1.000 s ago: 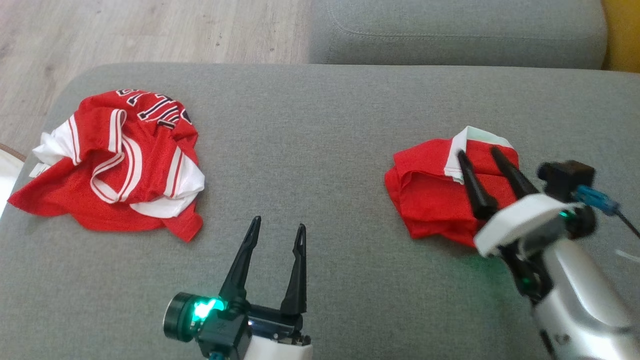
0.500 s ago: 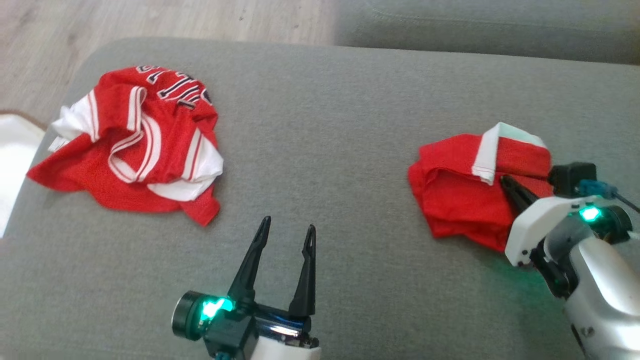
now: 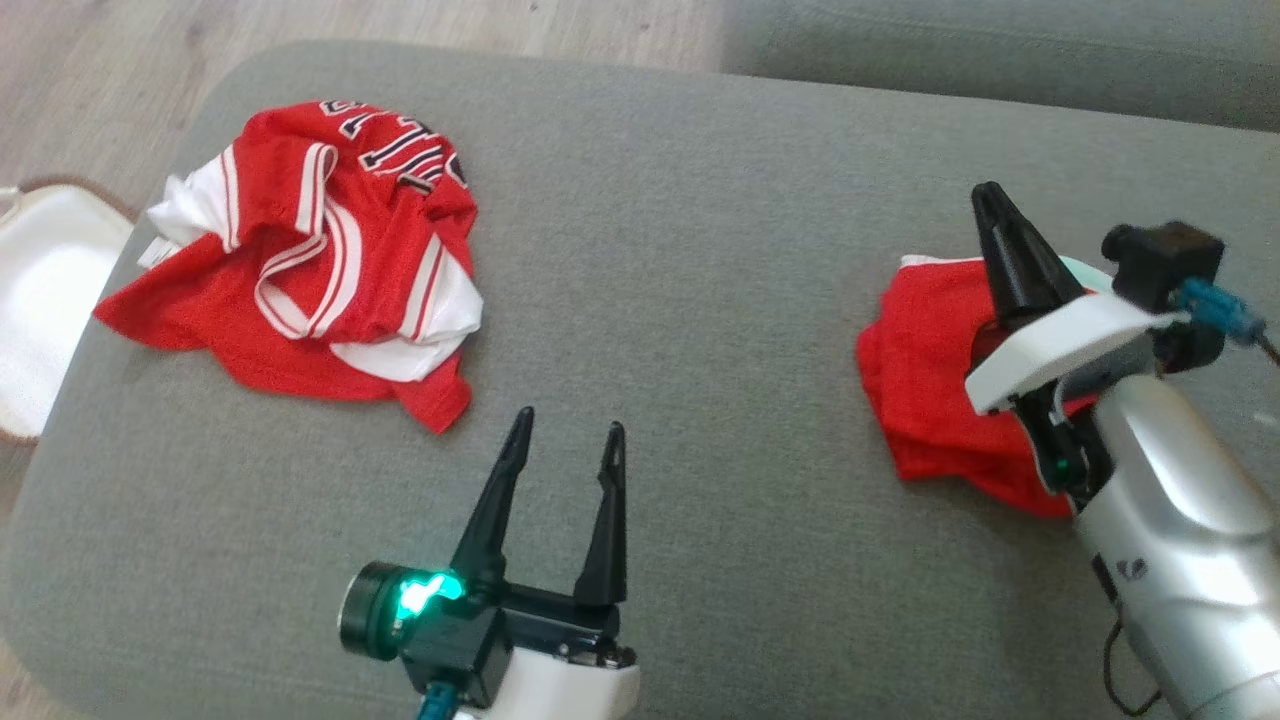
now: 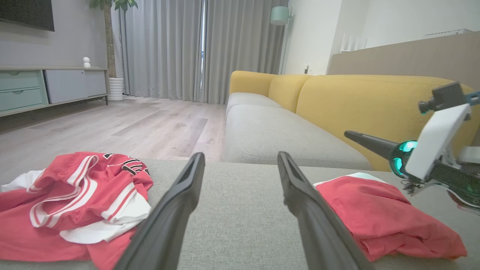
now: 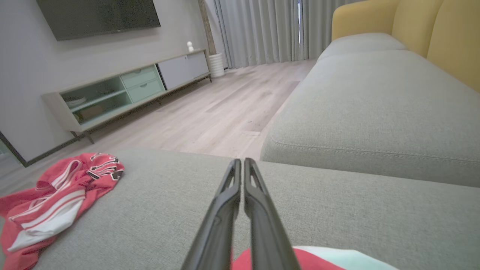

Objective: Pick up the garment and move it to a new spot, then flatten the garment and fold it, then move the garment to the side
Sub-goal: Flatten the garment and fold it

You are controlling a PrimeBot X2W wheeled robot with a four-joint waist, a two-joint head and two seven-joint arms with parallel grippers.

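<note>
On the grey cushion (image 3: 700, 250), two red pieces lie well apart.

Jersey (image 3: 330, 270), far left: a crumpled heap with white stripes and dark numerals on top, nothing touching it.

Garment (image 3: 920, 400), right side: a compact folded bundle with white trim at its far edge, lying near the cushion's right end.

Judgement: pick-up, flattening, fold and the move aside all look done for this piece. Little seems left beyond taking the arm away. The jersey, if it counts, has every step ahead.

Right gripper (image 3: 988, 200): raised above the garment, tips pointing out over bare cushion. Its fingers (image 5: 225, 202) are pressed together with no cloth between them, carrying nothing.

Left gripper (image 3: 570, 420): low centre, over bare cushion between the two pieces. Its fingers (image 4: 182, 198) are spread wide, empty, touching nothing.
</note>
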